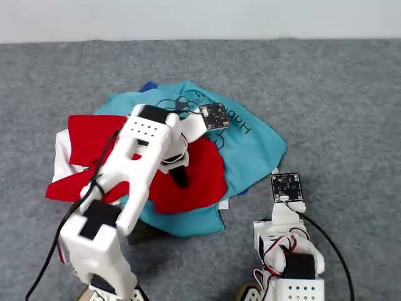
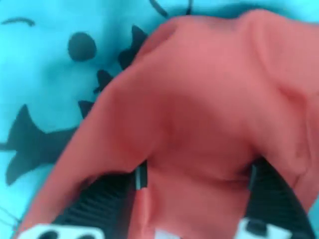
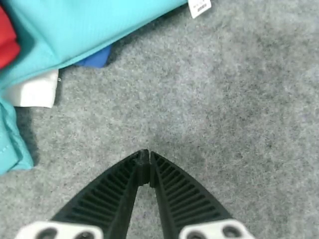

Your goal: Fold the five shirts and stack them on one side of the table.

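Your left fingers [image 2: 99,204] stand wide astride a ridge of the red shirt [image 1: 194,179], which lies unfolded atop the teal shirt [image 1: 250,144] mid-bench [image 1: 344,94], probably to pinch it free, while your right fingers [image 3: 114,194] rest closed and empty over bare bench.

Right gripper [image 3: 145,156], jaws closed, over grey mat [image 3: 239,99], teal shirt [image 3: 75,30] nearby

Four shirts can be counted in the heap, one red shirt [image 1: 200,179], one teal shirt [image 1: 257,150], one white shirt [image 1: 61,153] and one blue shirt [image 1: 148,86], alongside two arms, the left arm [image 1: 135,163] and the right arm [image 1: 288,263], at one table [image 1: 338,94].
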Robot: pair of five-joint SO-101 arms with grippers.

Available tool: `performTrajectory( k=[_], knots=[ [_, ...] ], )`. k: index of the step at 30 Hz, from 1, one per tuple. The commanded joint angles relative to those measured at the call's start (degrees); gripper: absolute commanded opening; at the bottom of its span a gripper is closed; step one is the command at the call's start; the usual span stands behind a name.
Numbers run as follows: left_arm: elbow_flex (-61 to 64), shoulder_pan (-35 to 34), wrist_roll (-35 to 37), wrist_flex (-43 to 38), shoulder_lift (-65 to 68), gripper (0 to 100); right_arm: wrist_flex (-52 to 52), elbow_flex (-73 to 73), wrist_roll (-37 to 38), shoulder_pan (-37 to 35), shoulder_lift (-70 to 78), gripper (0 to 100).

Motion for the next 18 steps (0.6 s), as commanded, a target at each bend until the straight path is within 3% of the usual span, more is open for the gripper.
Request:
performTrajectory(
  k=[1, 7, 13, 18],
  knots=[
    [-1.98, -0.97, 3.52, -3.69, 2.55, 30, 0.04, 0.79, 0.53, 0.22, -0.84, 0.9],
    [-3.3, -1.14, 3.52, -2.99, 2.73, 0, 0.04, 0.79, 0.53, 0.22, -0.84, 0.9],
    [-13.58, -7.47, 3.6, 7.82, -0.44, 0, 0.04, 0.79, 0.53, 0.22, -0.84, 0.9],
    [-21.67, -15.56, 3.69, 9.14, -4.57, 0, 0.04, 0.79, 0.53, 0.22, -0.84, 0.9]
  ],
)
